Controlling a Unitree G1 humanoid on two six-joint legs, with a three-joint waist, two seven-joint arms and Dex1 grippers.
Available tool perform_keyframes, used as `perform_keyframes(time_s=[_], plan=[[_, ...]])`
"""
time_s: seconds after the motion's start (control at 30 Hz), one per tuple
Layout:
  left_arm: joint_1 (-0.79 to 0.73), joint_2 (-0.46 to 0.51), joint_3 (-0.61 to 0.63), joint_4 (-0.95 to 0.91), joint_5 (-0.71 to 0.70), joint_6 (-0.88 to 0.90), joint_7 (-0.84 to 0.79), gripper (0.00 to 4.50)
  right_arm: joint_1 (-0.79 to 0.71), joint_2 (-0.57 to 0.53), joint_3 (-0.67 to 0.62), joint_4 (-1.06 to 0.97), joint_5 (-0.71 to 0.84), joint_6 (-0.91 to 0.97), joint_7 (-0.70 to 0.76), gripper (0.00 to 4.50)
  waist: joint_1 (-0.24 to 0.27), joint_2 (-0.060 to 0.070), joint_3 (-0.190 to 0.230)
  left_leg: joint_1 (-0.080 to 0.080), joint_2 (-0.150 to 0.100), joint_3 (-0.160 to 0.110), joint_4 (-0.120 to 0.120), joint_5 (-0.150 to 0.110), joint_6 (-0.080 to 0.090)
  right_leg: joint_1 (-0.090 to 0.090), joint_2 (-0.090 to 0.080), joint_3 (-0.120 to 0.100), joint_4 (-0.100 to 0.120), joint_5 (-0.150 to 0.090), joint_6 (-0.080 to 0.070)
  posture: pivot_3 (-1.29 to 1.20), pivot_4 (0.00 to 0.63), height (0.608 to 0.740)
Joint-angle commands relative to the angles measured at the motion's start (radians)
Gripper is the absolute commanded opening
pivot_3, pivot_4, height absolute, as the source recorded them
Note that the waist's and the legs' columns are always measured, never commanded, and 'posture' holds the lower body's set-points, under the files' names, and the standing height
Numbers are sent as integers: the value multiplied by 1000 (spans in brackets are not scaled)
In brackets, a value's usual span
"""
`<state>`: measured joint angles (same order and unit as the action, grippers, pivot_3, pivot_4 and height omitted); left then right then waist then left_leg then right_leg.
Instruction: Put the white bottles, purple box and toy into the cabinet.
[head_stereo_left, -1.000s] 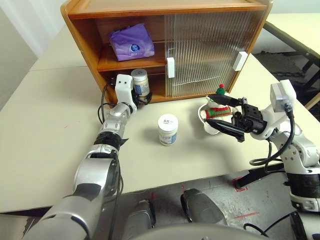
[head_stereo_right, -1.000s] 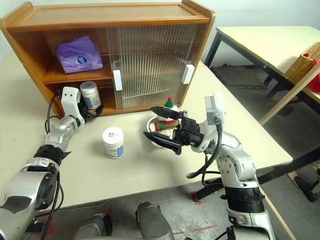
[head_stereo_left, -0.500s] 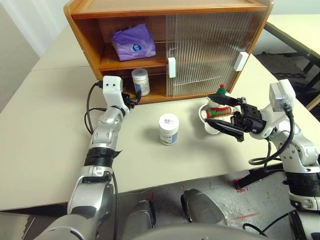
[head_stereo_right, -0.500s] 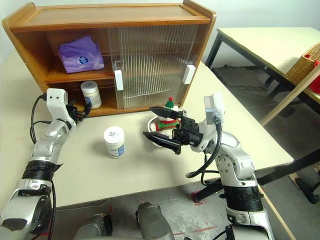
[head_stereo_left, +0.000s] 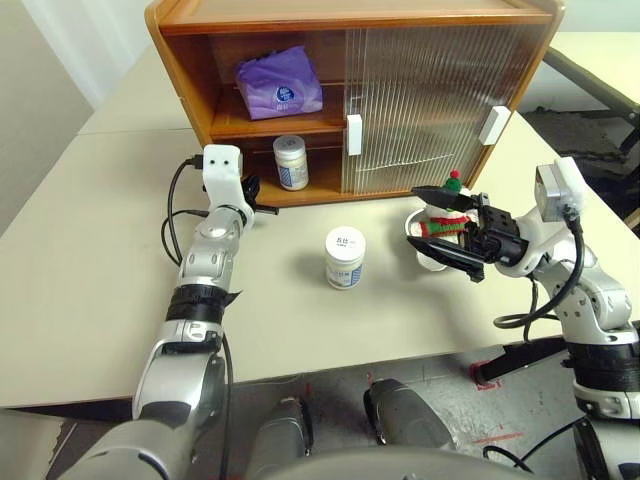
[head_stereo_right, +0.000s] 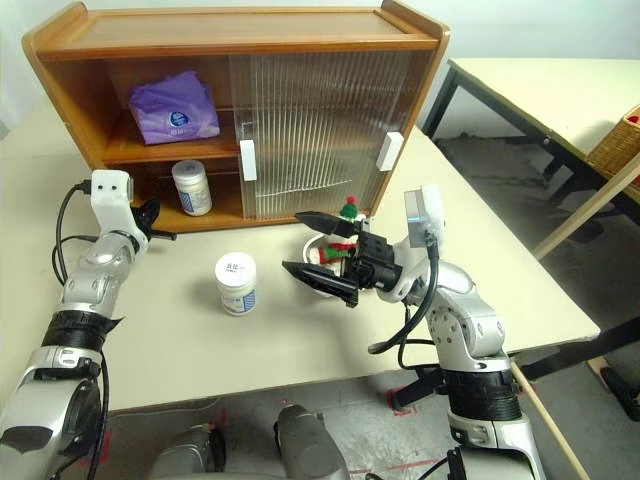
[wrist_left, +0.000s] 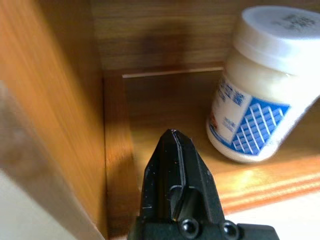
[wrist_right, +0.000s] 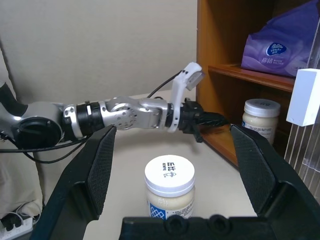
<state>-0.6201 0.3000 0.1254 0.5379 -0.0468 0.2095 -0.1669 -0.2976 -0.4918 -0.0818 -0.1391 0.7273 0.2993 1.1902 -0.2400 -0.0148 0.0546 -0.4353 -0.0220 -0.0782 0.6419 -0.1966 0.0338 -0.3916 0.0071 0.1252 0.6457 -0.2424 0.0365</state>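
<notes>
The cabinet (head_stereo_left: 350, 20) stands at the table's back, its left half uncovered. On its upper shelf lies the purple box (head_stereo_left: 278, 83). One white bottle (head_stereo_left: 291, 162) stands upright on the lower shelf. My left gripper (head_stereo_left: 262, 205) is shut and empty just in front of the shelf's left end, apart from that bottle (wrist_left: 265, 80). A second white bottle (head_stereo_left: 345, 257) stands on the table. The toy (head_stereo_left: 453, 183) sits in a white bowl (head_stereo_right: 312, 245) to the right. My right gripper (head_stereo_left: 413, 215) hangs open beside the toy, pointing left toward the table bottle (wrist_right: 169, 187).
Ribbed sliding doors (head_stereo_left: 430, 90) with white handles (head_stereo_left: 354, 135) cover the cabinet's right half. A black cable loops from my left wrist (head_stereo_left: 175, 215). Another table (head_stereo_right: 540, 90) with a wicker basket (head_stereo_right: 620, 140) stands off to the right.
My left gripper let go of the white bottle on the lower shelf, drew back to the left and shut. The right arm stayed still. The camera shifted slightly.
</notes>
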Motion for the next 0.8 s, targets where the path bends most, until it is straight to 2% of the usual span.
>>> perform_keyframes(time_s=[0.03, 0.4, 0.53, 0.8], plan=[[-44, -3, -20, 87, 26, -28, 16, 13, -3, -4, 7, -15, -6, 5, -4, 4500, 0, 0, 0, 0, 0, 0, 0, 0, 0, 0, 0, 0, 0, 0, 0, -319, 78, 740], [-158, -38, -63, 258, 47, -97, -12, 13, 3, -6, 4, -22, -5, 5, -14, 4500, 16, 0, 0, 0, -5, -3, 0, 2, 0, 2, -2, -1, 0, 0, 1, -327, 77, 740], [-172, -62, -51, 260, 35, -98, -6, 13, 4, -6, 5, -20, -6, 2, -12, 4500, 23, 1, 0, -1, -9, -9, 0, -2, -8, 2, -5, 0, -2, 0, 1, -326, 76, 740], [-163, -83, -6, 236, -4, -90, 13, 13, 5, -4, 10, -9, -16, -10, -4, 4500, 27, 1, 0, -3, -9, -14, 0, -2, -10, 7, -4, -1, -7, 2, 0, -327, 74, 740]])
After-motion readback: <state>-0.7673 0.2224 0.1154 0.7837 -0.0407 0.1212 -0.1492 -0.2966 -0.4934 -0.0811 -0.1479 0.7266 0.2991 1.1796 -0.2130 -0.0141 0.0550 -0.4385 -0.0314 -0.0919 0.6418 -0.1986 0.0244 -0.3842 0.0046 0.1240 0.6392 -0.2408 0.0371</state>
